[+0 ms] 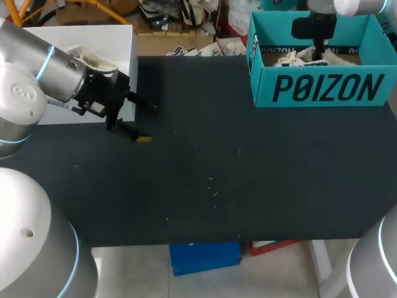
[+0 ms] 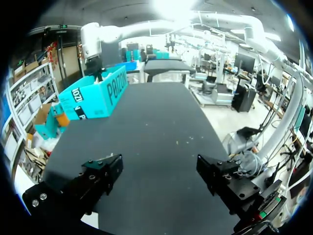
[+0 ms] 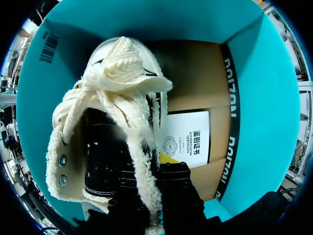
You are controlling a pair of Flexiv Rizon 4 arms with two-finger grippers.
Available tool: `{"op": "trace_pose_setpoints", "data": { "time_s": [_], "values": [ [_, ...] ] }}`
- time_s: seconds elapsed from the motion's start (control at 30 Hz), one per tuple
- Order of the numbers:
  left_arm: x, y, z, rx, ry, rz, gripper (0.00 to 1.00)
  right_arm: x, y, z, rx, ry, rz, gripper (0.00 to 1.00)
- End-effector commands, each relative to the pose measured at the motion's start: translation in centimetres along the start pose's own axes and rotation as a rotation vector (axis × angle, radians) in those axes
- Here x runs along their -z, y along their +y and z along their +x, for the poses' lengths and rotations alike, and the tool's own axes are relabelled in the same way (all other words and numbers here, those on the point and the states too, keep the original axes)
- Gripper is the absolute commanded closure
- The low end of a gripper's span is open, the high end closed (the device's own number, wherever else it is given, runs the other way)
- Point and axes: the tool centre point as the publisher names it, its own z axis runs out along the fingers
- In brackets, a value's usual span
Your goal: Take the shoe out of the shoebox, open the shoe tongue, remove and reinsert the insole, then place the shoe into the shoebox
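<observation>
A teal shoebox (image 1: 322,87) stands open at the table's far right; the left wrist view shows the shoebox (image 2: 93,95) far ahead of my left gripper. Inside it lies a cream fleece-lined shoe (image 1: 304,59) with thick cream laces. My right gripper (image 1: 317,56) hangs straight down into the box. Close up, the right gripper (image 3: 159,169) is shut on the fleecy collar edge of the shoe (image 3: 122,73), whose dark inside shows beside the fingers. My left gripper (image 1: 146,122) hovers open and empty over the table's left part, and the left gripper (image 2: 159,171) has only bare tabletop between its fingers.
A white box (image 1: 80,43) with a cream object (image 1: 93,57) in it sits at the far left, right behind my left wrist. A white card (image 3: 188,139) lies on the shoebox's brown floor beside the shoe. The dark tabletop (image 1: 217,167) spreads between the arms.
</observation>
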Motion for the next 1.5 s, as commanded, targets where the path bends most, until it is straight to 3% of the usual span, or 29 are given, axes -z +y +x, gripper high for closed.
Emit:
{"op": "trace_pose_setpoints", "data": {
  "time_s": [0.03,0.43,0.47,0.5,0.53,0.8,0.87,0.93,1.07,1.1,1.13,1.27,1.33,1.4,1.47,1.5],
  "values": [
    [0.0,-0.1,0.0,0.001,0.002,-0.005,0.00,-1.3,0.0,-0.3,0.002,0.005,-0.004,1.00],
    [0.0,-0.1,0.0,0.001,0.002,-0.005,0.00,-2.8,0.0,-0.8,0.010,0.015,0.001,1.00],
    [0.0,-0.1,0.0,0.001,0.002,-0.005,0.00,-2.8,0.0,-0.7,0.006,0.018,0.000,0.72],
    [0.0,-0.1,0.0,0.001,0.002,-0.005,0.00,-2.9,0.0,-0.7,0.005,0.019,0.000,0.13],
    [0.0,-0.1,0.0,0.001,0.002,-0.005,0.00,-2.9,0.0,-0.7,0.005,0.021,0.000,0.00],
    [0.0,-0.1,0.0,0.001,0.002,-0.005,0.00,-0.3,-0.3,-0.3,-0.007,0.017,0.007,0.02],
    [0.0,-0.1,0.0,0.001,0.002,-0.005,0.00,0.7,-0.6,-0.2,-0.003,0.014,0.017,0.19],
    [0.0,-0.1,0.0,0.001,0.002,-0.005,0.00,1.9,-0.9,-0.1,-0.007,0.005,0.028,0.27],
    [0.0,-0.1,0.0,0.001,0.002,-0.005,0.00,4.7,-1.7,0.0,-0.022,-0.031,0.049,0.32],
    [0.0,-0.1,0.0,0.001,0.002,-0.005,0.00,5.5,-1.9,0.1,-0.029,-0.040,0.057,0.48],
    [0.0,-0.1,0.0,0.001,0.002,-0.005,0.00,6.2,-2.0,0.2,-0.037,-0.044,0.061,0.52],
    [0.0,-0.1,0.0,0.001,0.002,-0.005,0.00,9.0,-2.2,1.1,-0.090,-0.080,0.057,0.50],
    [0.0,-0.1,0.0,0.001,0.002,-0.005,0.00,10.4,-2.0,1.8,-0.119,-0.098,0.056,0.45],
    [0.0,-0.1,0.0,0.001,0.002,-0.005,0.00,11.5,-1.6,2.9,-0.147,-0.104,0.062,0.50],
    [0.0,-0.1,0.0,0.001,0.002,-0.005,0.00,12.6,-1.1,4.0,-0.166,-0.118,0.056,0.34],
    [0.0,-0.1,0.0,0.001,0.002,-0.005,0.00,13.0,-0.9,4.5,-0.179,-0.116,0.054,0.33]
  ]
}}
